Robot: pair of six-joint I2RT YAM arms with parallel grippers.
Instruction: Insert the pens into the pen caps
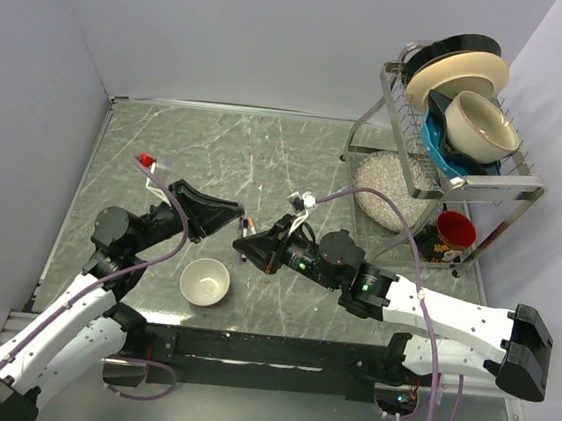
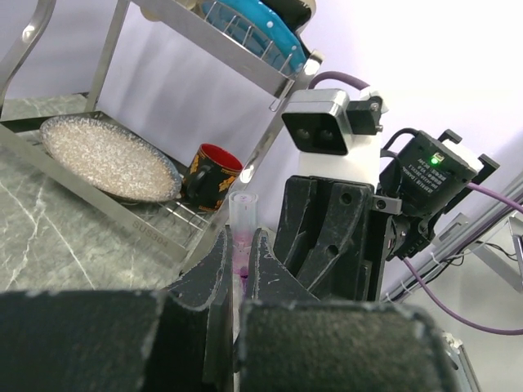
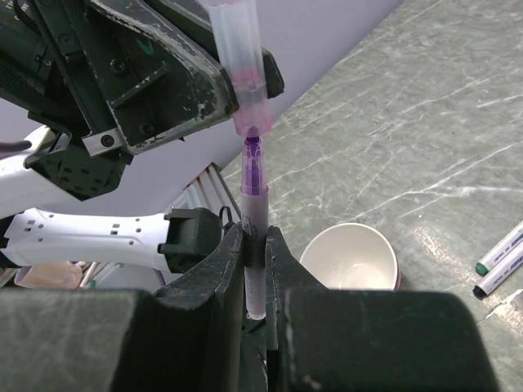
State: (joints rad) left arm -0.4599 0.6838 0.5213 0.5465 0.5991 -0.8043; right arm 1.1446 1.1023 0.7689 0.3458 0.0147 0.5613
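White bowl (image 1: 204, 283) on marbled table (image 1: 267, 149); dish rack (image 1: 495, 186) over speckled plate (image 1: 389, 192), red mug (image 1: 455, 232) alongside.

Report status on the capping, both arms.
Left gripper shut on cap. Right gripper shut on purple-tipped pen. Tip at cap mouth, not seated. White bowl sits aside, nothing blocking.
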